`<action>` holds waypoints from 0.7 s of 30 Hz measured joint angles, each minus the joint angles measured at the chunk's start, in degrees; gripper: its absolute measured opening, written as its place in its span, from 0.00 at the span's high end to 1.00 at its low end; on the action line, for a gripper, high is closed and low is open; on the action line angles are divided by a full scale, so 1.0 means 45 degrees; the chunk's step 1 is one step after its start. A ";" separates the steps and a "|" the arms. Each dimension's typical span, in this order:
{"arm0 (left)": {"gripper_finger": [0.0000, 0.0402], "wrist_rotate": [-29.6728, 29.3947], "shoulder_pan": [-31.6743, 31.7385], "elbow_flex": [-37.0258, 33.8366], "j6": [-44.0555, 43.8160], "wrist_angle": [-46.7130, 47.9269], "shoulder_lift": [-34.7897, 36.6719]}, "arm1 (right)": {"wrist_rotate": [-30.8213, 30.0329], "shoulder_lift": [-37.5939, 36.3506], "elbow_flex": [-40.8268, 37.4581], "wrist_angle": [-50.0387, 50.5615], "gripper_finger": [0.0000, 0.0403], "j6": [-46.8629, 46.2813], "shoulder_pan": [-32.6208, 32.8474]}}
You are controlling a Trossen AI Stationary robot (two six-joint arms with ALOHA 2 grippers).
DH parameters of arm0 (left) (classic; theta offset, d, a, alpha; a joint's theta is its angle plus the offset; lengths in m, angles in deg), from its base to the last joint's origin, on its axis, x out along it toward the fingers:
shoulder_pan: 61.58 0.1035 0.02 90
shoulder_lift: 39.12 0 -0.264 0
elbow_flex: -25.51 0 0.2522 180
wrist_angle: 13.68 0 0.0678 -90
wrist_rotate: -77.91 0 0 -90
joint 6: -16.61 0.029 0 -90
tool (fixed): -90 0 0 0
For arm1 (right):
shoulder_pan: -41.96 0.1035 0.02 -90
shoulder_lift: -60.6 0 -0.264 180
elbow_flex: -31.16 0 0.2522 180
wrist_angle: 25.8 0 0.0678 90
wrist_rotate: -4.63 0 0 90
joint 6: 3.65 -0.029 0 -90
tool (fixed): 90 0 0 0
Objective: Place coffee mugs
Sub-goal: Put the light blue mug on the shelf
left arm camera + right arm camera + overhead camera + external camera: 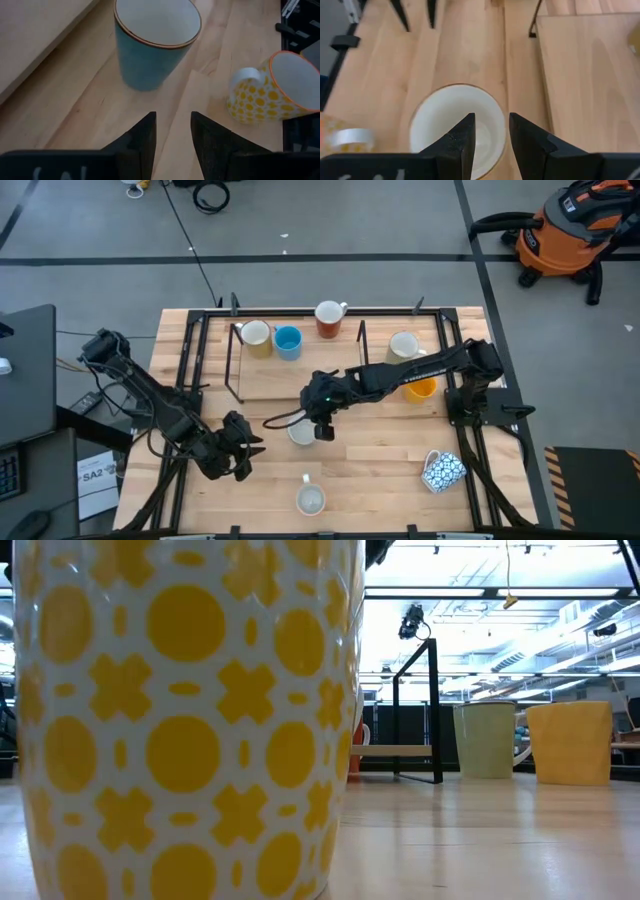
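Observation:
My right gripper (pixel 322 425) (pixel 492 122) hangs open over a mug (pixel 299 434) (pixel 440 120) that is teal outside and white inside (pixel 150 55). The mug stands upright on the table just in front of the raised board. One finger is over its hollow and the other is above its rim. My left gripper (pixel 245 455) (pixel 172 120) is open and empty, low over the table to the left of this mug, pointing at it. A yellow-patterned mug (pixel 311 501) (pixel 180 720) (pixel 260 95) stands near the table's near edge. A blue-and-white mug (pixel 443 471) lies on its side at the right. My right gripper comes from above with the teal mug's wall (pixel 503 135) showing in the gap between its fingers. Neither finger touches the wall. The mug stands upright on the table.
On the raised wooden board (pixel 270 380), inside a black frame (pixel 236 360), stand a cream mug (pixel 256 335), a blue one (pixel 288 342) and a red-brown one (pixel 328 318); a pale one (pixel 403 346) (pixel 486 740) and an orange-yellow one (pixel 420 387) (pixel 570 743) stand on the table to the right of the board. Bare wood lies between the front mugs.

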 joint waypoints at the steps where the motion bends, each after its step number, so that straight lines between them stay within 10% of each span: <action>1: 0.68 0.0001 0.0000 0.0000 0.0000 -0.0026 -0.0002 | 0.0000 0.0109 0.0000 0.0021 0.69 -0.0087 -0.0035; 21: 0.68 -0.0009 0.0000 0.0000 0.0015 -0.0172 -0.0010 | -0.0010 0.0812 -0.0024 0.0237 0.69 -0.0250 -0.0203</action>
